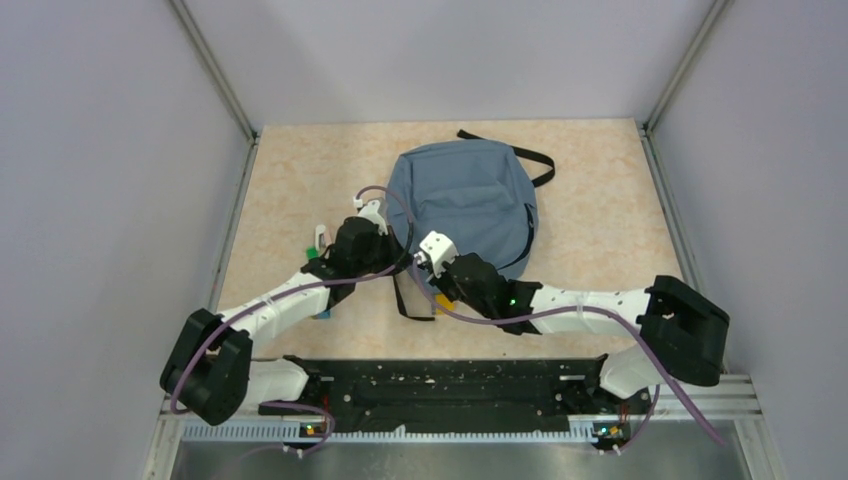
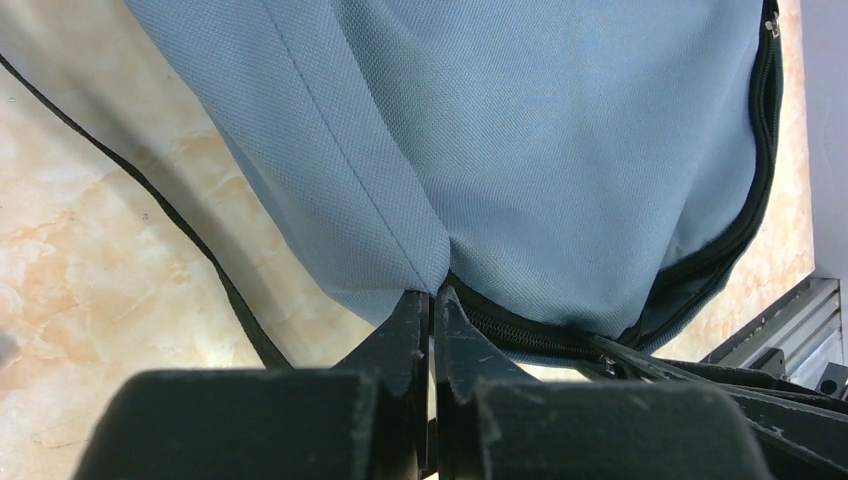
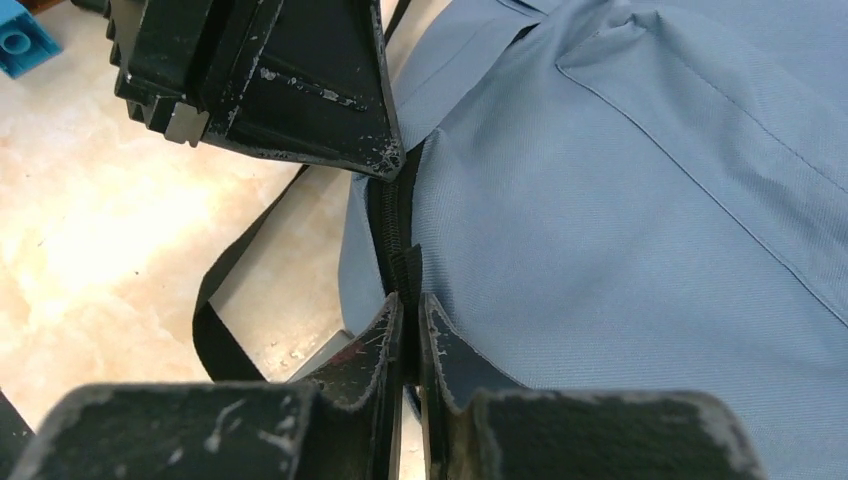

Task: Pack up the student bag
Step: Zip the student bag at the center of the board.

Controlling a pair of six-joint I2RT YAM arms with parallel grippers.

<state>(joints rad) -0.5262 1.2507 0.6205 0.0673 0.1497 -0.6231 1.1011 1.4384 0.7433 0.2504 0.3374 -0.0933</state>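
The student bag (image 1: 465,200) is a blue-grey backpack lying flat mid-table, its black straps trailing out. My left gripper (image 2: 432,293) is shut on a pinch of the bag's fabric just above the black zip (image 2: 520,335). That same gripper shows in the right wrist view as a black wedge (image 3: 300,90) touching the bag's edge. My right gripper (image 3: 408,303) is closing on the black zip at the bag's near edge. Both grippers meet at the bag's near-left rim (image 1: 412,265).
A black strap (image 3: 215,300) loops on the table by the bag's near edge, and another (image 1: 535,160) lies at the far side. Small coloured blocks (image 1: 320,240) sit left of the bag, one of them blue (image 3: 20,45). Metal rails and grey walls border the table.
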